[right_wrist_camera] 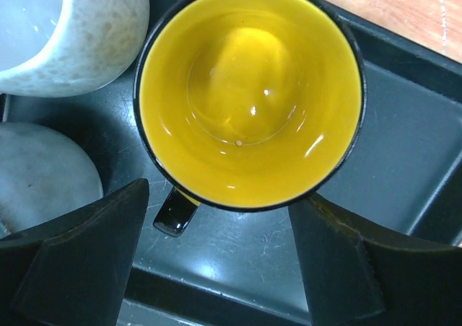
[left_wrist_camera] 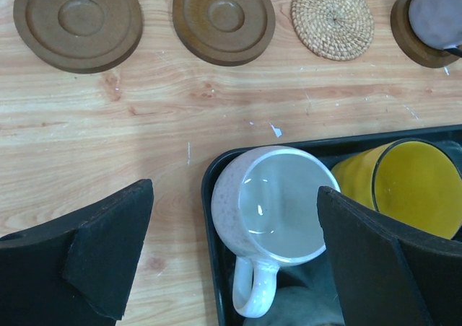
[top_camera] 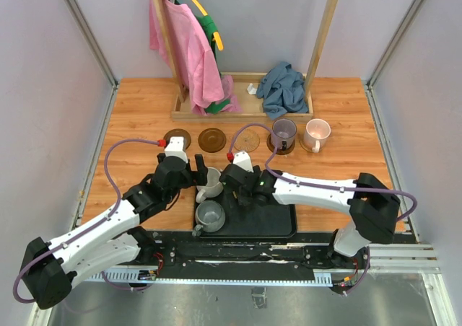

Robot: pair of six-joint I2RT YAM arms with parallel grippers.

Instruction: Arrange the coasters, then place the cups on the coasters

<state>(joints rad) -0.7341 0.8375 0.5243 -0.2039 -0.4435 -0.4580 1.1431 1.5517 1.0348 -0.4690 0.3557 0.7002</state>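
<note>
Two dark brown coasters [left_wrist_camera: 78,23] [left_wrist_camera: 224,19] and a woven tan coaster [left_wrist_camera: 332,18] lie in a row on the wood. The lilac cup [left_wrist_camera: 440,12] stands on another dark coaster [left_wrist_camera: 411,41], and the pale pink cup [top_camera: 316,133] stands to its right. In the black tray [right_wrist_camera: 404,146] are the off-white cup [left_wrist_camera: 278,210], the yellow cup [right_wrist_camera: 249,95] and the grey cup [top_camera: 210,216]. My left gripper [left_wrist_camera: 234,247] is open above and to the left of the off-white cup. My right gripper [right_wrist_camera: 216,261] is open just short of the yellow cup, whose black handle [right_wrist_camera: 175,212] lies between the fingers.
A wooden rack base [top_camera: 242,113] stands at the back with pink and green clothes [top_camera: 189,48] hanging and a blue cloth [top_camera: 283,88] heaped on it. The two arms sit close together over the tray's left half.
</note>
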